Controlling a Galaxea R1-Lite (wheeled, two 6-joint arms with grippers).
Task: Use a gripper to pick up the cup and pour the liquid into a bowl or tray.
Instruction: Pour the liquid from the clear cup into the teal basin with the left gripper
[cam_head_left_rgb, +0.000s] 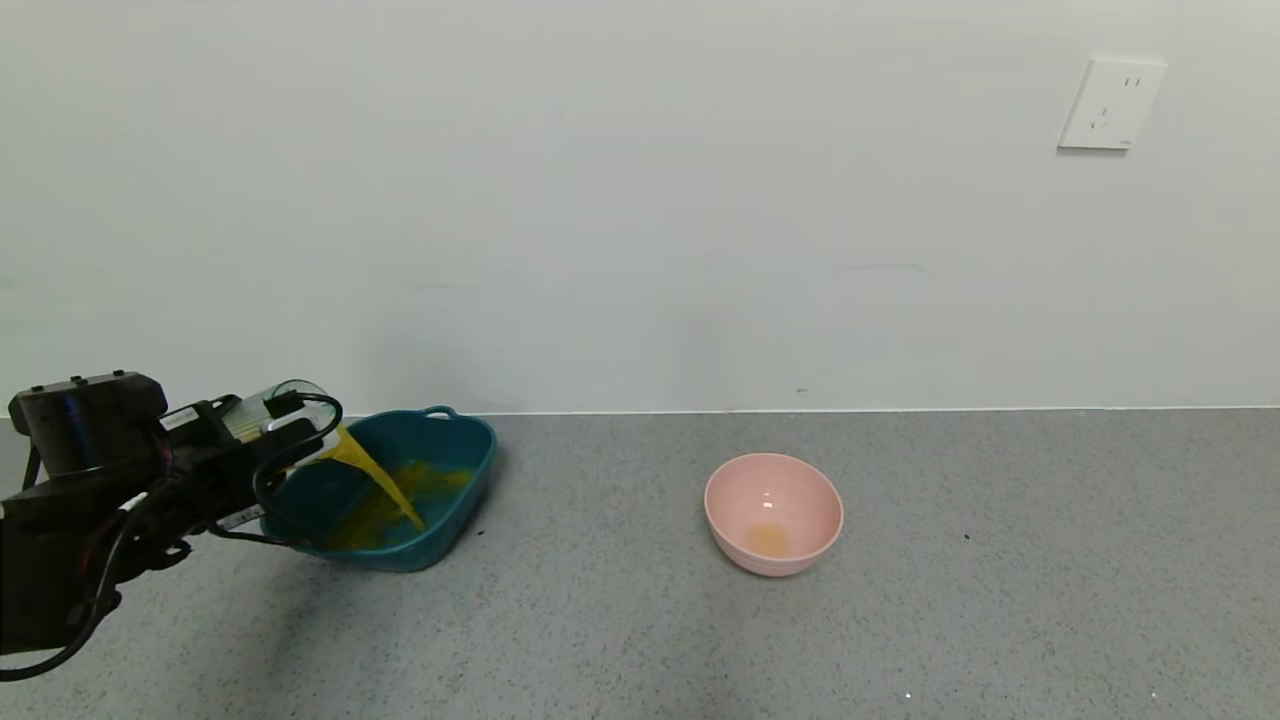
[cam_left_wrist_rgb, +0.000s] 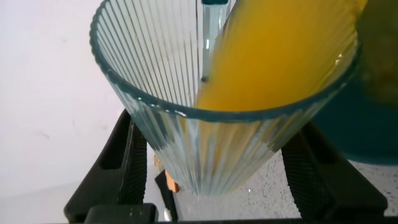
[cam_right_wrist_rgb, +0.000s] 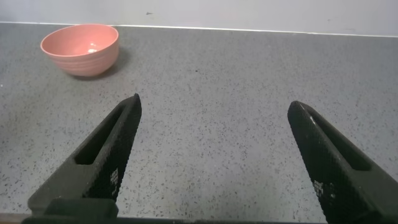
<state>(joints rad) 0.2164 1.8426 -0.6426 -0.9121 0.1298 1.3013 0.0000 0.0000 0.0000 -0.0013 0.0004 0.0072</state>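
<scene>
Now, with the left gripper (cam_head_left_rgb: 285, 430) clamping the cup (cam_head_left_rgb: 270, 408), hold the liquid (cam_head_left_rgb: 385, 485) stream centred over the basin (cam_head_left_rgb: 470, 470).

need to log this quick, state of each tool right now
left tool: shut on the cup, tipped and pouring juice into the basin
right tool: open, empty, over the counter

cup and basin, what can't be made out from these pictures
- Cup base, head view: hidden behind the left gripper.
- How much liquid is left, left wrist view: the stream covers the cup's inside and the frame edge cuts it off.
- Basin near-left rim, head view: hidden by the arm and cables.
- Basin, left wrist view: only a blurred edge shows.
- Right gripper: outside the head view.
</scene>
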